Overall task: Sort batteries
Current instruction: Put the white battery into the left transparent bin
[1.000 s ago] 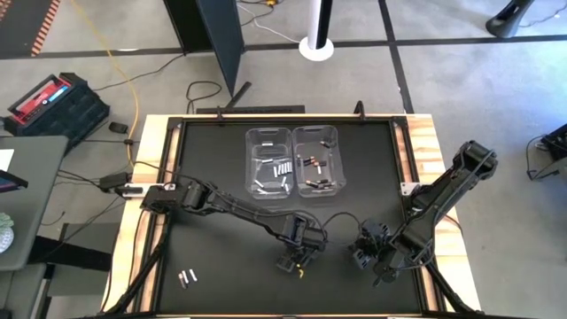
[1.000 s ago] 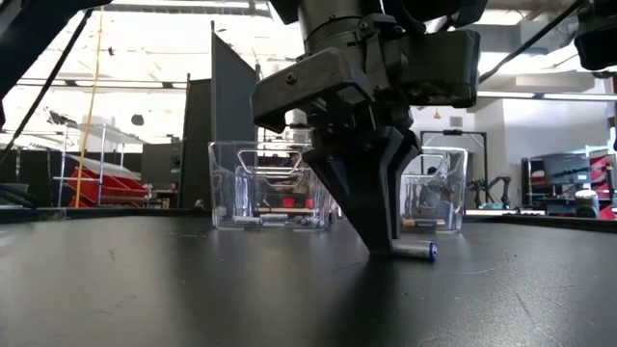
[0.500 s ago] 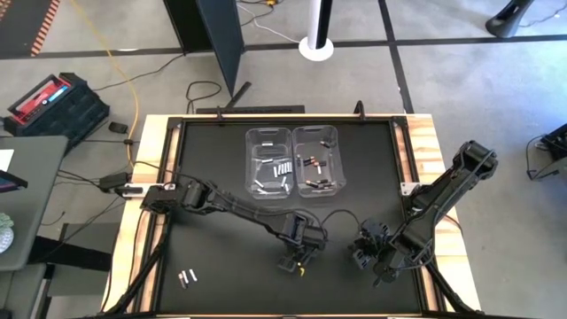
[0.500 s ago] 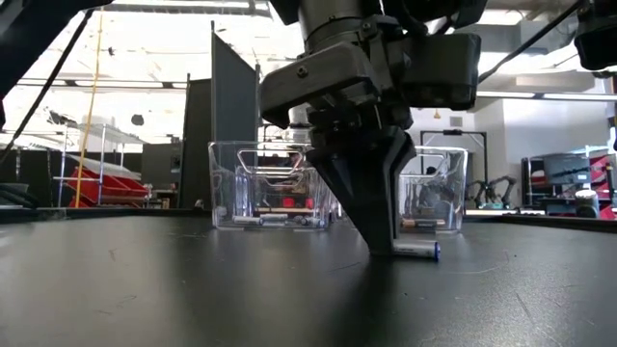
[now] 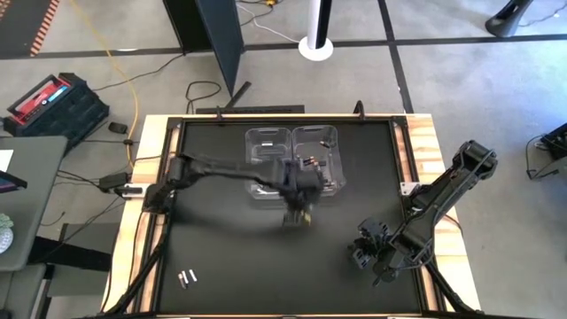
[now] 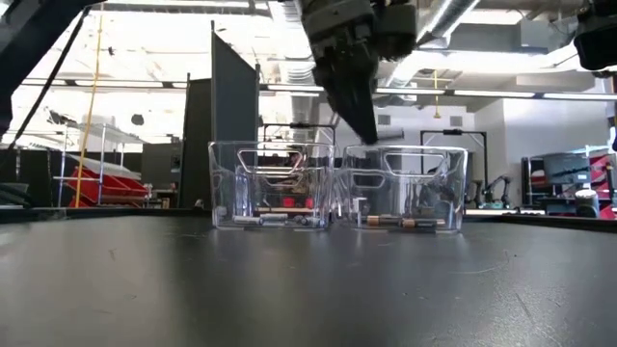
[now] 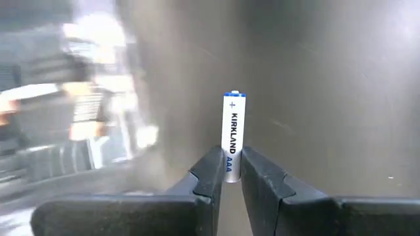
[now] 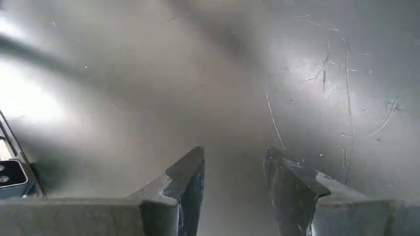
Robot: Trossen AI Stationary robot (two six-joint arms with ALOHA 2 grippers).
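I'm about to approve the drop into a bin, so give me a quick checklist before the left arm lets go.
1. Battery clamped in left gripper: ok.
2. Battery type readable, white AAA cell: ok.
3. Gripper above the two clear bins: not ok.
4. Which bin it is lined up over: cannot tell.
5. Right gripper open, empty, away from the bins: ok.
6. Loose batteries left on the table's near left corner: not ok.

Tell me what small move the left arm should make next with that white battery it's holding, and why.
Probably carry on to above the clear plastic bins and stop over the one holding silvery cells. The left end effector is shut on the white cylindrical AAA battery and is raised at the bins' near edge, not yet over a compartment. The right end effector waits open.
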